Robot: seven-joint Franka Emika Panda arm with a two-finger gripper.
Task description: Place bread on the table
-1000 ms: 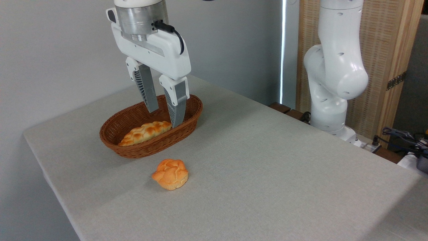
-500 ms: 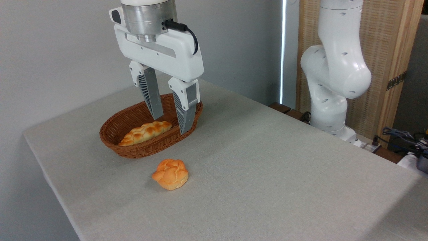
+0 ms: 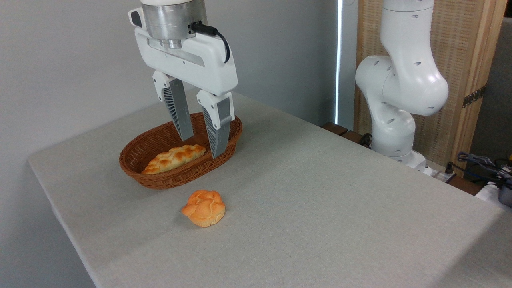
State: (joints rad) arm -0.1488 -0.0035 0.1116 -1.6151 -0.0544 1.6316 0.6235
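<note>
Plainly, the bread (image 3: 204,208) lies on the table (image 3: 320,200), apart from the spread, empty pincer (image 3: 201,147).

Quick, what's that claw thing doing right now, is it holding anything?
Gripper: open and empty, hanging high in front of the basket; the bread lies on the table.

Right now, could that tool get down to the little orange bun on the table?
Probably yes. The bread sits alone on the table, nothing in the way, and the tool hangs open and empty high above that area, the basket just behind.
</note>
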